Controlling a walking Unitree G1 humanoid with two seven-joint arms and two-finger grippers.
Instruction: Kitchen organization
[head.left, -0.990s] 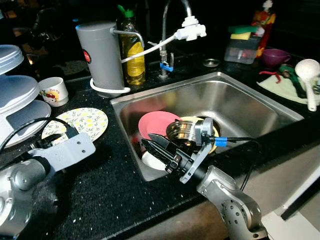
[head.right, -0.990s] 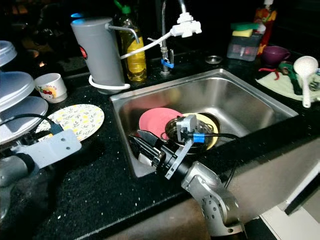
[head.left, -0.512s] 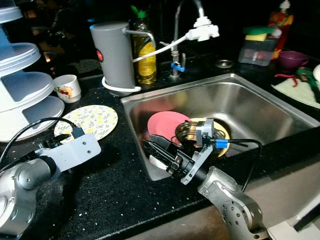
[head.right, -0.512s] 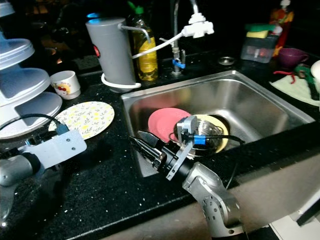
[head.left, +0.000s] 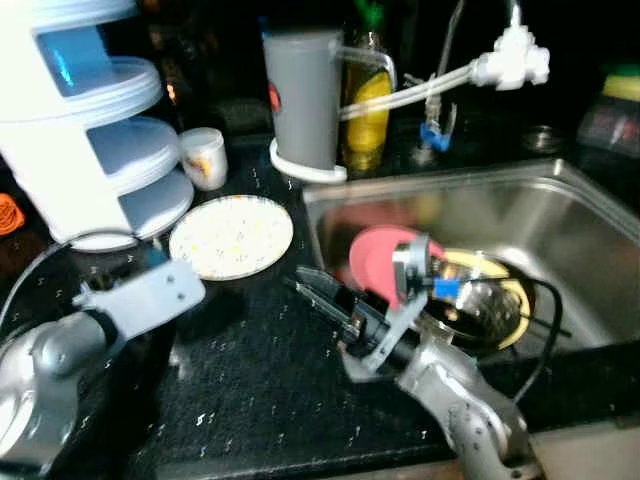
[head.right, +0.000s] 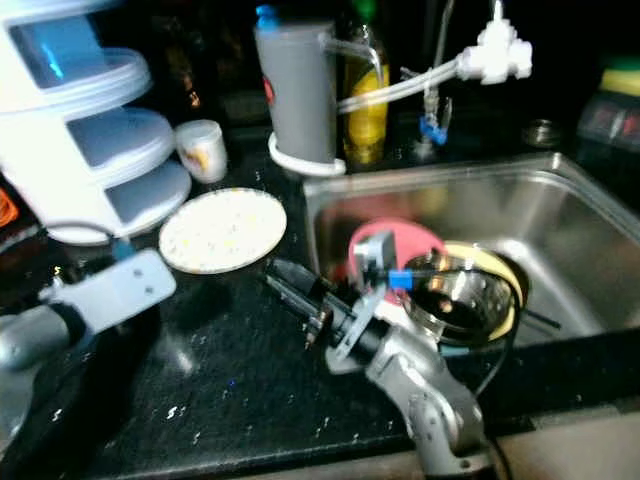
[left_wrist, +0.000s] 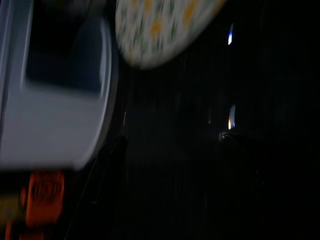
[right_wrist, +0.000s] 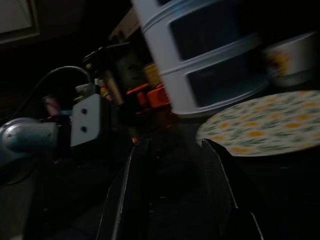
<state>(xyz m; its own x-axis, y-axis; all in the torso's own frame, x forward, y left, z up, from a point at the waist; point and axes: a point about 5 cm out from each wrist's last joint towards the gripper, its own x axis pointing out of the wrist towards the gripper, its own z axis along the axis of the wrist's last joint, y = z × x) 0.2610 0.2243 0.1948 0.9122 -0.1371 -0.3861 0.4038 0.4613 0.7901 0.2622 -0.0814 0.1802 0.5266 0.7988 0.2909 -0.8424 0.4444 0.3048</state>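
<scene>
My right gripper (head.left: 318, 290), fingers parted and holding nothing, hovers over the black speckled table (head.left: 250, 350) pointing at the round floral-patterned plate (head.left: 231, 236) lying flat just ahead, nearer it than my left gripper (head.left: 140, 297), whose finger state I cannot tell.

Place: home kitchen
Evidence: steel sink (head.left: 575, 215) right of frame, dishes inside; black counter (head.left: 250, 350); tap (head.left: 440, 70) upper centre

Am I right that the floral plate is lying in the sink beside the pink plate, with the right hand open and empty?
Not quite: the floral plate lies on the black counter, outside the sink, as the left eye view shows. The pink plate is in the sink, and the right hand is open and empty.
</scene>
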